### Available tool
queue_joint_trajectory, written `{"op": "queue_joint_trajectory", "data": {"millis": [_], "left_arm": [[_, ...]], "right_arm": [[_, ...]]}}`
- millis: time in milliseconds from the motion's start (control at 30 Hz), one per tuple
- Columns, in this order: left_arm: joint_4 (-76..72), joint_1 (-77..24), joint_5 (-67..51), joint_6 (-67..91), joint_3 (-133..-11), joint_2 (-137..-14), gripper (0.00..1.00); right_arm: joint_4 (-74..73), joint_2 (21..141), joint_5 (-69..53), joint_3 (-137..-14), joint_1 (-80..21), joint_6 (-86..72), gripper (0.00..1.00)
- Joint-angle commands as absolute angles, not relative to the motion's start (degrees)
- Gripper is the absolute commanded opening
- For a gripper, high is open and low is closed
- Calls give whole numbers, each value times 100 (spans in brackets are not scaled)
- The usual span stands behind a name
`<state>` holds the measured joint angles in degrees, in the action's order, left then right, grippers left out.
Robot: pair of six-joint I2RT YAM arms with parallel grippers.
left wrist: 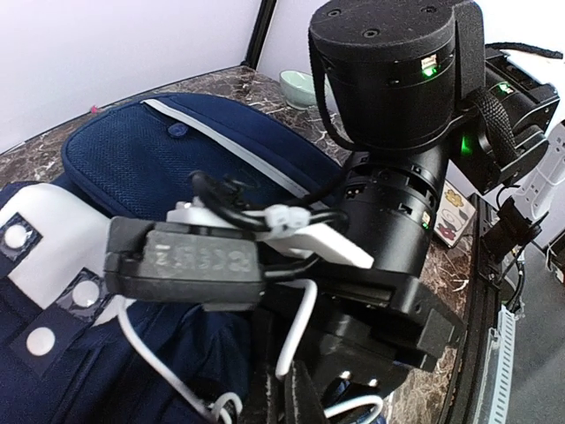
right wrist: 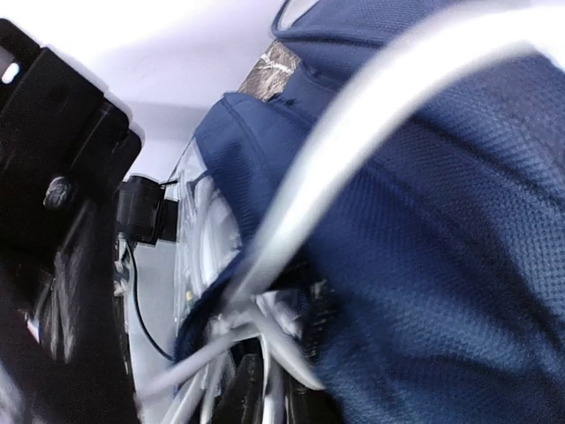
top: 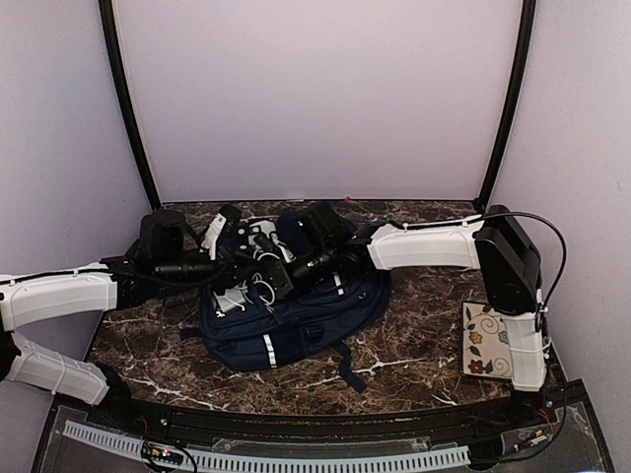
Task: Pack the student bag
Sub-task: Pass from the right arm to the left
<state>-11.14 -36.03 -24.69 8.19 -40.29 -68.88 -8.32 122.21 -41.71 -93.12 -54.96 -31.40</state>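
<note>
The student bag [top: 296, 330], navy with white stripes, lies flat mid-table, its open top toward the back. Both arms meet over that opening. A tangle of white cable [top: 258, 288] lies there. In the left wrist view my left gripper [left wrist: 296, 389] is shut on a loop of the white cable [left wrist: 305, 318], close under the right arm's black wrist [left wrist: 388, 79]. The bag's pale grey patch [left wrist: 53, 265] shows at the left. In the right wrist view my right gripper [right wrist: 265, 389] is pressed against the bag's fabric [right wrist: 441, 265], its dark fingers shut around strands of the blurred cable [right wrist: 353, 115].
A cream card with a flower pattern [top: 485, 340] lies at the table's right edge under the right arm's elbow. A pale green bowl [left wrist: 300, 87] stands at the back beyond the bag. Clear plastic [right wrist: 190, 238] sits by the bag's opening.
</note>
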Motion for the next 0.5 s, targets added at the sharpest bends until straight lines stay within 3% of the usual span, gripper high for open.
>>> {"op": "queue_joint_trajectory", "data": {"millis": [0,300,467], "left_arm": [[-1324,-3560,-2282,787,-3751,-6522,0],[-400,-3560,-1811,489,-3769,-6563,0],[-204,-3560,-1938,434,-3741,-6530,0]], "right_arm": [[-1468,12128,-3833,-8914,-5581,-3031,20],[-1603,10998,-3921,-8618,-5536,-2737,54],[-2357,10543,-3782,-8412,-5345,-2413,63]]}}
